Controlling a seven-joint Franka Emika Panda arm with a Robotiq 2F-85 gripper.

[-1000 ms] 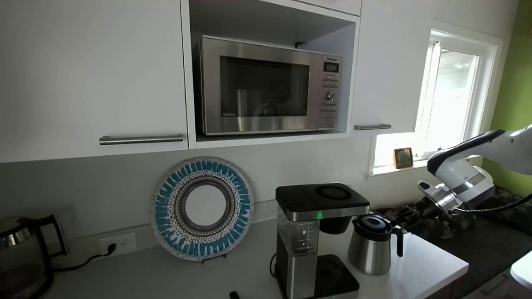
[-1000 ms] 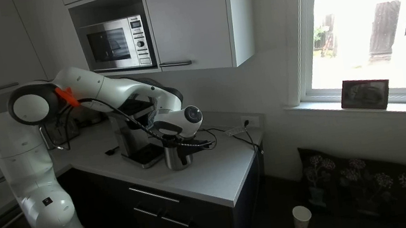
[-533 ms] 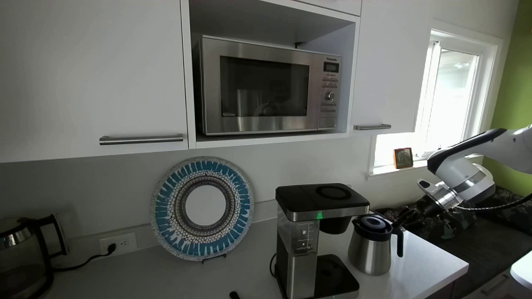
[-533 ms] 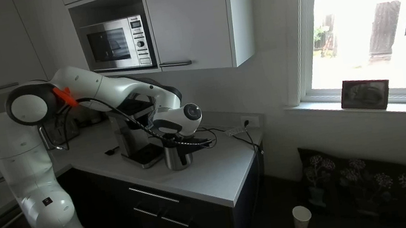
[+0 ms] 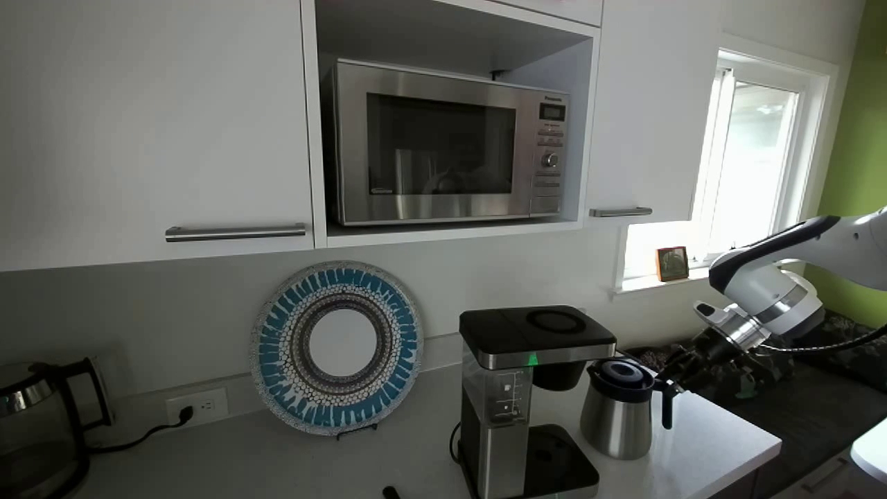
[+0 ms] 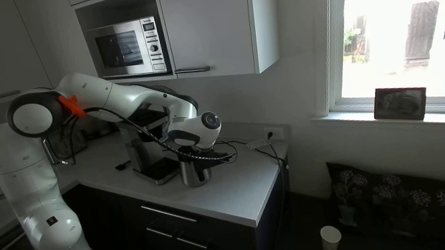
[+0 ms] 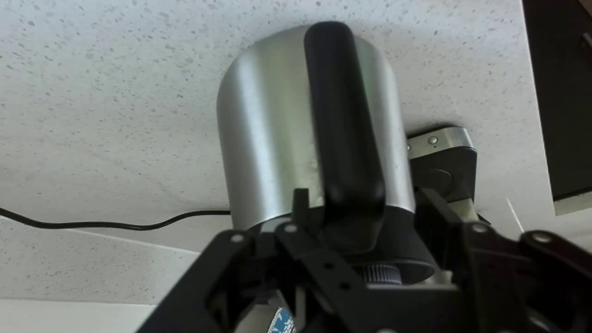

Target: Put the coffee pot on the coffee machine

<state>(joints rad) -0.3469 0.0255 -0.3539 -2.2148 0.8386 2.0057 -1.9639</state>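
Observation:
The coffee pot, a steel carafe (image 5: 617,424) with black lid and handle, stands upright on the counter beside the coffee machine (image 5: 537,336). In an exterior view, the pot (image 6: 193,176) stands to the right of the machine (image 6: 139,155). My gripper (image 5: 669,378) is at the handle's upper part. In the wrist view, the open gripper (image 7: 364,199) has one finger on each side of the black handle (image 7: 340,115), with gaps visible beside it. The pot's steel body (image 7: 273,138) fills the middle, and the machine's dark base (image 7: 446,171) shows behind it. The machine's base plate carries nothing.
A steel microwave (image 5: 443,145) sits in the cabinet above. A patterned plate (image 5: 277,346) leans on the wall, and a dark glass kettle (image 5: 38,430) stands far left. A cable (image 7: 138,226) lies on the counter. The counter's edge (image 6: 256,222) is near the pot.
The arm's wrist has shifted slightly, moving a touch toward the pot. The fingers have shifted slightly at the handle. The pot and machine have not moved.

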